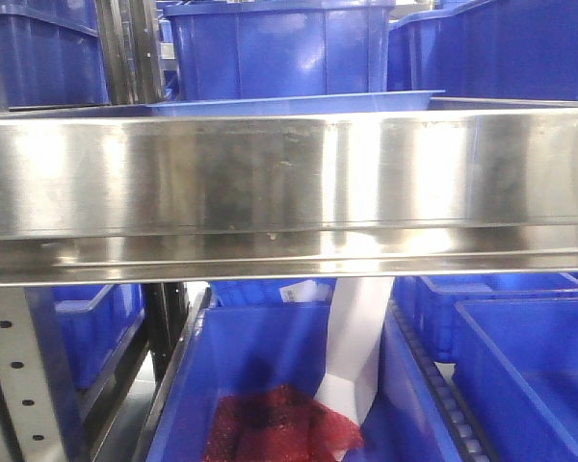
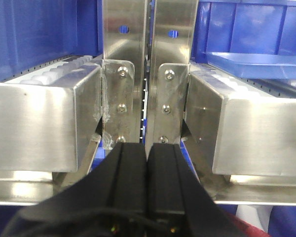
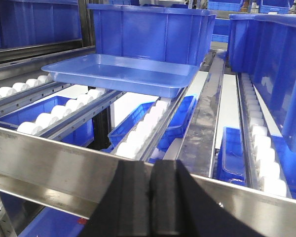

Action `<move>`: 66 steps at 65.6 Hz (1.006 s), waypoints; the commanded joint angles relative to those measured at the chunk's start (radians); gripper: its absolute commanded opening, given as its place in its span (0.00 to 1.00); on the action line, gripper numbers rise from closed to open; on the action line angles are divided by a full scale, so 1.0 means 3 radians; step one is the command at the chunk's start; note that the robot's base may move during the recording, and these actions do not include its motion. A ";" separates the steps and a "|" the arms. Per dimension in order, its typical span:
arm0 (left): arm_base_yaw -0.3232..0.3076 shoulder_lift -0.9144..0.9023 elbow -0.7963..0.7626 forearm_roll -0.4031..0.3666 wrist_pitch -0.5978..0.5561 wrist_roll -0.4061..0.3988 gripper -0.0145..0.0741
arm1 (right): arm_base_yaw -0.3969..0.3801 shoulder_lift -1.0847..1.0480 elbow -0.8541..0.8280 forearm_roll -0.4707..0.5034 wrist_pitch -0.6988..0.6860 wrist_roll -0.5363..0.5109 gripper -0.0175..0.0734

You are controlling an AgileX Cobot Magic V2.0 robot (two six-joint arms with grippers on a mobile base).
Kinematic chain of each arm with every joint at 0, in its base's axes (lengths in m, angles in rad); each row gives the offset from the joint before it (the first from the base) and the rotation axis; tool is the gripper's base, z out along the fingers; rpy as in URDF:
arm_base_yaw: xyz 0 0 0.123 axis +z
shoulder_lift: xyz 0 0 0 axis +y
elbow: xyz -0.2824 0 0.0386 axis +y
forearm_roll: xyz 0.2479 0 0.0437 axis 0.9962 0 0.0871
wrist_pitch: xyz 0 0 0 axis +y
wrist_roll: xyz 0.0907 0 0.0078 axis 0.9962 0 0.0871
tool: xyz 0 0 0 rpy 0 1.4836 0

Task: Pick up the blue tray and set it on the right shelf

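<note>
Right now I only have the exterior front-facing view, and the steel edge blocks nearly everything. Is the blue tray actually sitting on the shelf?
Observer: Yes. In the right wrist view the blue tray rests flat on the white rollers of the right shelf.
Operator: Is the right gripper holding it?
Observer: No. The right gripper is shut on nothing, short of the shelf's front edge.
Operator: And the left?
Observer: The left gripper is shut too, facing the steel uprights, with the tray off to its right.

Bright overhead light, glare on steel shelf (image 1: 289,183) (pics soft).
</note>
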 commanded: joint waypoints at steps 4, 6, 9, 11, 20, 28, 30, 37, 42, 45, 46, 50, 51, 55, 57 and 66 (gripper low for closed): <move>0.0002 -0.0036 0.0102 -0.0013 -0.0310 0.0013 0.11 | 0.0006 0.0023 -0.0099 -0.0045 -0.0294 -0.0037 0.25; 0.0002 -0.0036 0.0102 -0.0013 -0.0310 0.0013 0.11 | 0.0006 0.0023 -0.0099 -0.0045 -0.0294 -0.0037 0.25; 0.0002 -0.0036 0.0102 -0.0013 -0.0310 0.0013 0.11 | 0.0006 0.0023 -0.0099 -0.0045 -0.0294 -0.0037 0.25; 0.0002 -0.0036 0.0102 -0.0013 -0.0310 0.0013 0.11 | 0.0006 0.0023 -0.0099 -0.0045 -0.0294 -0.0037 0.25; 0.0002 -0.0036 0.0102 -0.0013 -0.0310 0.0013 0.11 | 0.0006 0.0023 -0.0099 -0.0045 -0.0294 -0.0037 0.25; 0.0002 -0.0036 0.0102 -0.0013 -0.0310 0.0013 0.11 | 0.0006 0.0023 -0.0099 -0.0045 -0.0294 -0.0037 0.25; 0.0002 -0.0036 0.0102 -0.0013 -0.0310 0.0013 0.11 | 0.0006 0.0023 -0.0099 -0.0045 -0.0294 -0.0037 0.25; 0.0002 -0.0036 0.0102 -0.0013 -0.0310 0.0013 0.11 | 0.0002 0.0023 -0.0099 -0.0053 -0.0295 -0.0037 0.25; 0.0002 -0.0036 0.0102 -0.0013 -0.0310 0.0013 0.11 | -0.0018 0.0026 -0.0099 -0.0053 -0.0321 -0.0037 0.25; 0.0002 -0.0036 0.0102 -0.0013 -0.0310 0.0013 0.11 | -0.0077 0.0026 -0.0091 -0.0053 -0.0320 -0.0051 0.25; 0.0002 -0.0036 0.0102 -0.0013 -0.0310 0.0013 0.11 | -0.0104 0.0026 -0.0087 -0.0050 -0.0324 -0.0052 0.25; 0.0002 -0.0036 0.0102 -0.0013 -0.0310 0.0013 0.11 | -0.0269 0.0013 -0.0040 0.0003 -0.0380 -0.0142 0.25; 0.0002 -0.0036 0.0102 -0.0013 -0.0310 0.0013 0.11 | -0.0337 0.0001 -0.0010 0.0045 -0.0420 -0.0190 0.25; 0.0002 -0.0036 0.0102 -0.0013 -0.0310 0.0013 0.11 | -0.0587 -0.0059 0.0129 0.0260 -0.0608 -0.0404 0.25; 0.0002 -0.0036 0.0102 -0.0013 -0.0310 0.0013 0.11 | -0.0686 -0.0096 0.0197 0.0364 -0.0687 -0.0491 0.25; 0.0002 -0.0036 0.0102 -0.0013 -0.0310 0.0013 0.11 | -0.1130 -0.0385 0.0668 0.0719 -0.1018 -0.0659 0.25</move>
